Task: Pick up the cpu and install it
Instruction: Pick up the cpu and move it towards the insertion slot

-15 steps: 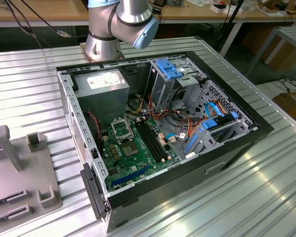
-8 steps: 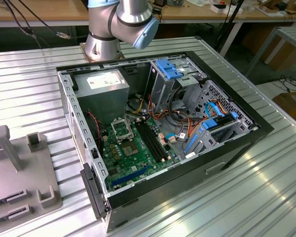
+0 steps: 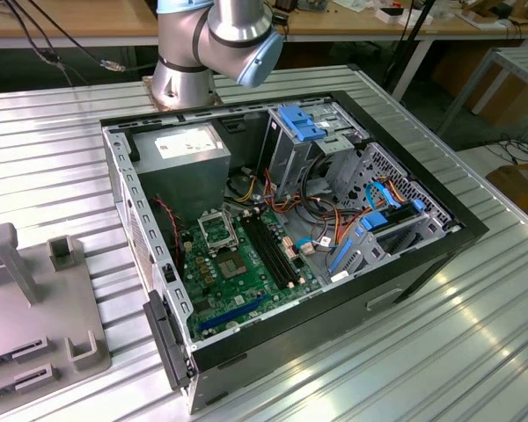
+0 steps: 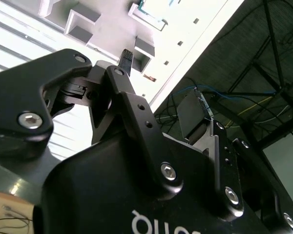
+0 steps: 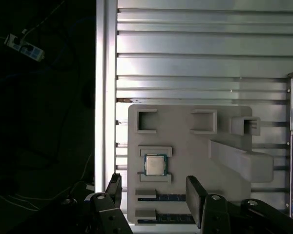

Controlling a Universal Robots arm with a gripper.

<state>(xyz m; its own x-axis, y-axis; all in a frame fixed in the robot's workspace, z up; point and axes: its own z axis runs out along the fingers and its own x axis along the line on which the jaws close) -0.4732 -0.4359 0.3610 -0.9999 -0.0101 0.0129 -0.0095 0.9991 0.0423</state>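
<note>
The black two-finger gripper [image 5: 155, 187] is spread wide with nothing in it, its flat blocky fingers [image 5: 196, 195] hanging over the parts holder in the first wrist view. Biggest thing around is the ribbed, shiny aluminium table [image 5: 200, 63], all long grooves and glare. On it sits the open black-and-grey sheet-metal computer case [image 3: 440, 237], and beside that the matte pale grey moulded plastic fixture plate [image 5: 185, 151] with raised blocks and square pockets. Inside the case the flat green motherboard [image 3: 246, 272] carries the silver-framed square socket [image 3: 216, 231]. The cpu [image 5: 156, 165], a small flat square chip with a pale silver-grey metal top, sits in a shallow seat between two low bars on the plate, roughly in line with the gap between the fingers. My take: this is the lining-up bit, so I'd centre the gap on the chip, keep the fingers square to its free edges and clear of the bars, and pinch gently, since it looks thin, smooth and slippery.
</note>
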